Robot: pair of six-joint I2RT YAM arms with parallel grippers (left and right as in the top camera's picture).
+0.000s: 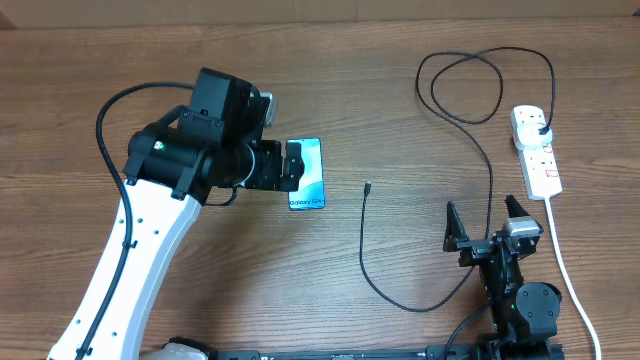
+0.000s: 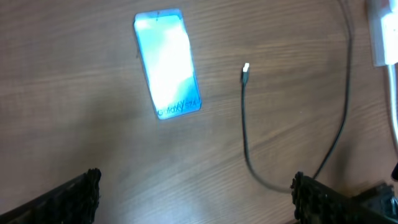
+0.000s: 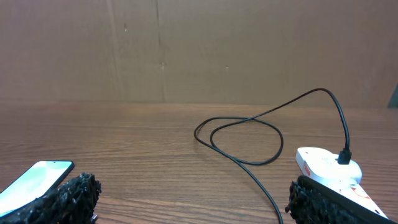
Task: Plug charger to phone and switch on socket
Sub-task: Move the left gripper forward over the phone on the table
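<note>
The phone (image 1: pixel 311 175) lies flat on the wooden table with its light blue screen up; it also shows in the left wrist view (image 2: pixel 168 62) and the right wrist view (image 3: pixel 34 177). My left gripper (image 1: pixel 295 166) hovers open and empty above the phone's left edge; its fingers frame bare table (image 2: pixel 196 199). The charger's connector tip (image 1: pixel 367 187) (image 2: pixel 246 68) lies loose to the right of the phone. Its black cable (image 1: pixel 420 305) loops round to the black plug (image 1: pixel 541 126) (image 3: pixel 345 155), which sits in the socket (image 1: pixel 537 155) (image 3: pixel 323 163). My right gripper (image 1: pixel 490 228) (image 3: pixel 193 199) is open and empty, left of the socket.
The socket's thick white cord (image 1: pixel 565 260) runs down the right side toward the front edge. The black cable makes a loop (image 1: pixel 470 90) (image 3: pixel 242 137) at the back right. A brown wall stands behind the table.
</note>
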